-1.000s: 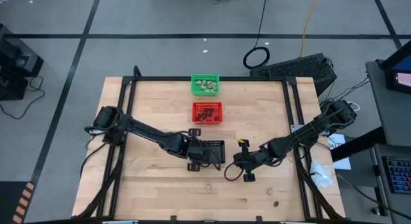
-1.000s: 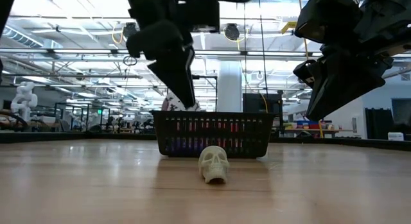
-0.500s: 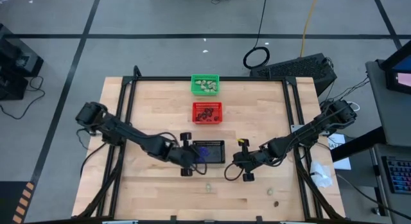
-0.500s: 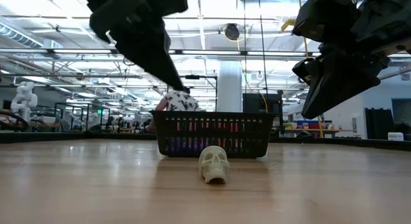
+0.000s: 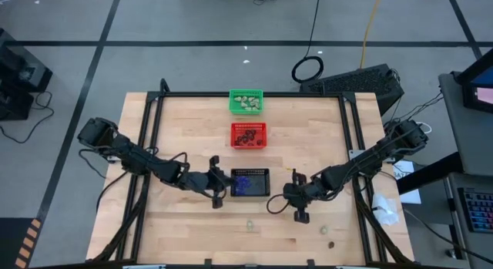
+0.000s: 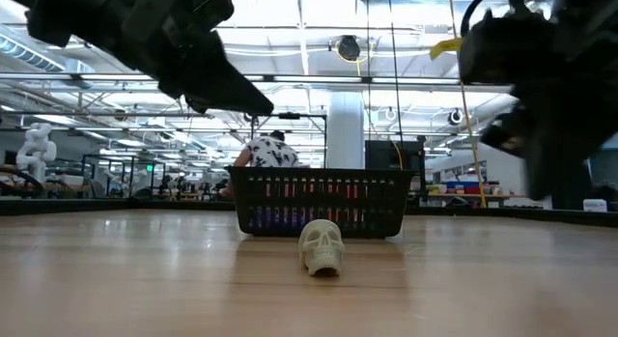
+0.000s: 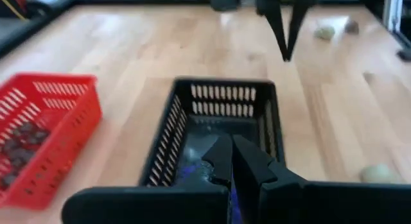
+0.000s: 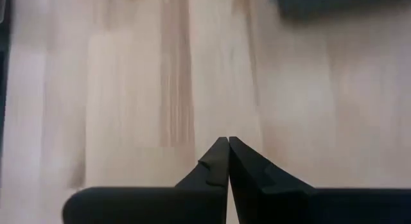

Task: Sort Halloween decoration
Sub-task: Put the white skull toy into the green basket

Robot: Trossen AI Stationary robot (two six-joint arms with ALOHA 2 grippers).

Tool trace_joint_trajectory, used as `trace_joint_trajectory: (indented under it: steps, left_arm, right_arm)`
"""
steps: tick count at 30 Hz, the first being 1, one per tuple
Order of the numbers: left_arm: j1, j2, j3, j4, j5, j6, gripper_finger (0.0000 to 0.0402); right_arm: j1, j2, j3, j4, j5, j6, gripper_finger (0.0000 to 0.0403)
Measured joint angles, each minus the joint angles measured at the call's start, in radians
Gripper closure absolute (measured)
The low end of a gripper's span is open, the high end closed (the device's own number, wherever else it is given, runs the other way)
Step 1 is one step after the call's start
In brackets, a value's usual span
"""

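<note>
Presently the left gripper hovers just outside the black basket, jaws pressed together and empty, with purple trinkets lying in the basket directly ahead of the tips. The right gripper hangs over bare wood on the basket's far side, jaws likewise closed on nothing. A cream skull rests on the table before the basket, between both grippers, while two more trinkets lie beyond the right jaws.

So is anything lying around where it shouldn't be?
Yes, three trinkets lie loose on the bare table near the front edge, outside the baskets: a cream skull, another pale one and a dark brown one. Otherwise the green basket, red basket and black basket stand straight.
</note>
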Motion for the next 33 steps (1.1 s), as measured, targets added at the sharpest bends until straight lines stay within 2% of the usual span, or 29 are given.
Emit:
trace_joint_trajectory:
  steps: [5,8,11,18,22,28,33]
  left_arm:
    - [0.032,-0.001,-0.042,0.112,-0.032,0.031,0.0394]
    - [0.060,-0.001,-0.050,0.123,0.000,0.033,0.0394]
    - [0.082,-0.001,-0.051,0.117,0.017,0.031,0.0394]
    - [0.096,-0.001,-0.051,0.117,0.048,0.063,0.0394]
    - [0.096,-0.001,-0.051,0.117,0.052,0.077,0.0394]
    - [0.096,0.000,-0.051,0.105,0.099,0.077,0.0394]
    - [0.096,0.000,-0.051,0.106,0.110,0.085,0.0394]
  right_arm:
    - [0.046,0.000,0.087,-0.280,-0.118,0.226,0.0403]
    - [0.086,0.000,0.151,-0.394,-0.189,0.340,0.0403]
    - [0.124,0.000,0.193,-0.414,-0.282,0.483,0.0403]
    - [0.225,0.001,0.206,-0.414,-0.418,0.908,0.0392]
    - [0.292,0.002,0.206,-0.411,-0.419,1.164,0.0351]
    - [0.380,0.002,0.206,-0.464,-0.276,1.655,0.0275]
    - [0.425,0.008,0.206,-0.498,-0.181,1.851,0.0239]
